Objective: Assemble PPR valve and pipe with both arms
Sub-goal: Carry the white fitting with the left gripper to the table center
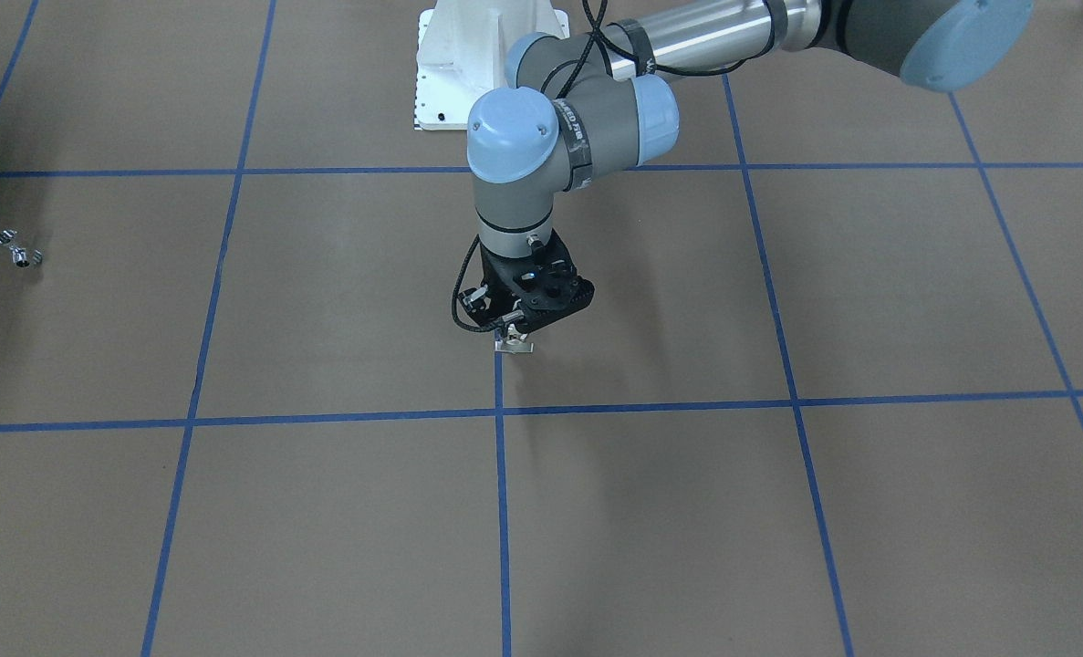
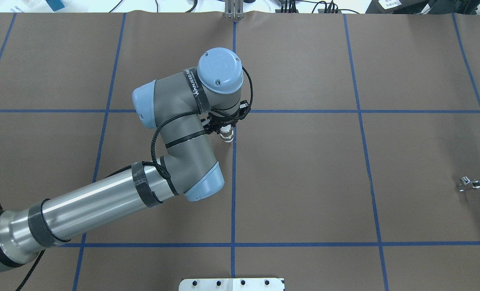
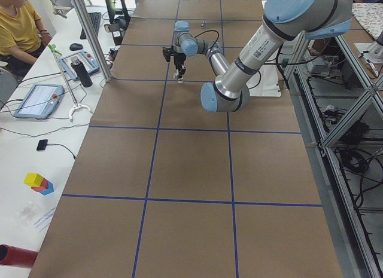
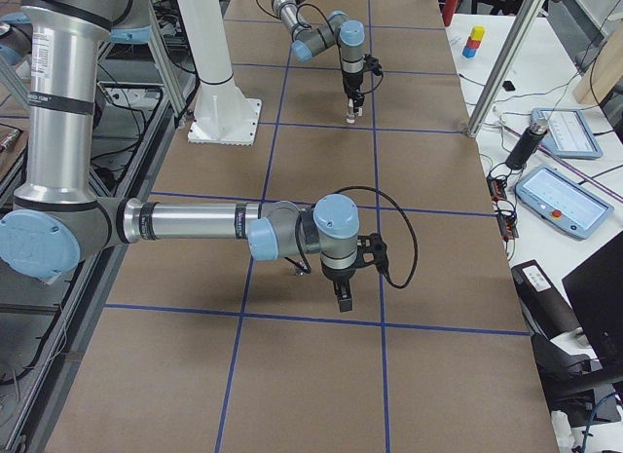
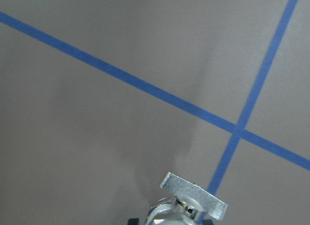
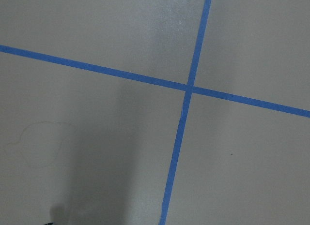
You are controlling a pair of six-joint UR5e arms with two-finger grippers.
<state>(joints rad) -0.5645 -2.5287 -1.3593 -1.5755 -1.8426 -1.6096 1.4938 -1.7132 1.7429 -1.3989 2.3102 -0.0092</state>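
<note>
The left pincer [image 1: 515, 325] points straight down at the desk [image 2: 304, 182], just beside the middle tape line [image 2: 233, 194] on its left. Its jaws are closed narrowly on the PPR valve [image 1: 514, 344], which sticks out below the fingertips. In the left wrist view the valve's flat tab [image 5: 193, 195] faces the camera. I cannot tell whether the valve touches the desk or hangs just clear of it.

Well to the right of that tape line, the pipe [image 2: 468, 184] lies alone on its side with nothing gripping it. The right pincer [image 4: 343, 295] shows clearly only in the right side view, well above the desk and far from the line. I cannot tell how wide it stands, and its wrist camera shows only bare desk and tape.

The risks, as I judge them:
- The pipe is tiny, shiny and rounded, so a pinch slightly off centre could skid or spin it away.
- The hold on the valve looks like it is at one end only, so pushing the pipe in could twist it within the jaws.
- If the two axes meet at an angle, the joint may jam or a part may drop.
</note>
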